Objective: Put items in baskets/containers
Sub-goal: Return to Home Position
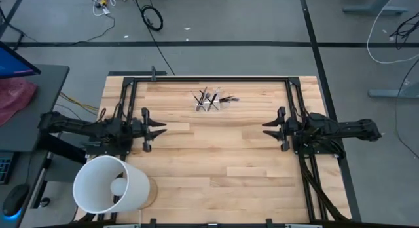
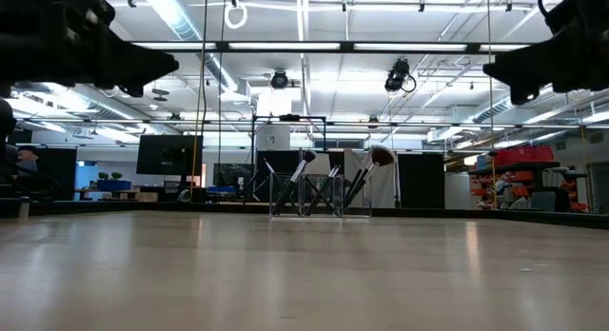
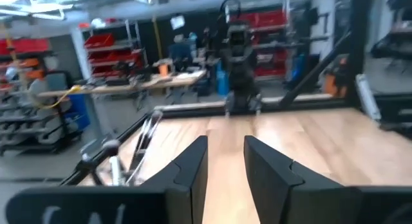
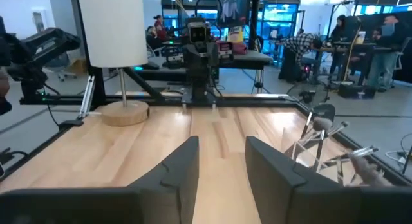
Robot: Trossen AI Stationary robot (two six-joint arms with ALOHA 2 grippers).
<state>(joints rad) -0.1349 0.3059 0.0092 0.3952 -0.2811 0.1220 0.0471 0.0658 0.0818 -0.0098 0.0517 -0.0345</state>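
Several thin dark makeup brushes stand in a small clear holder near the middle of the table's far edge. They lean on its walls with their bristle tips up. They also show in the wrist views, brushes and brushes. My left gripper hovers level at the table's left side, open, with nothing between its fingers. My right gripper faces it from the right side, open and empty. Both are well clear of the holder.
A large white cylindrical lamp stands on a round wooden base at the near left corner. Black frame rails run along the table's edges. Bare wood lies between the two grippers.
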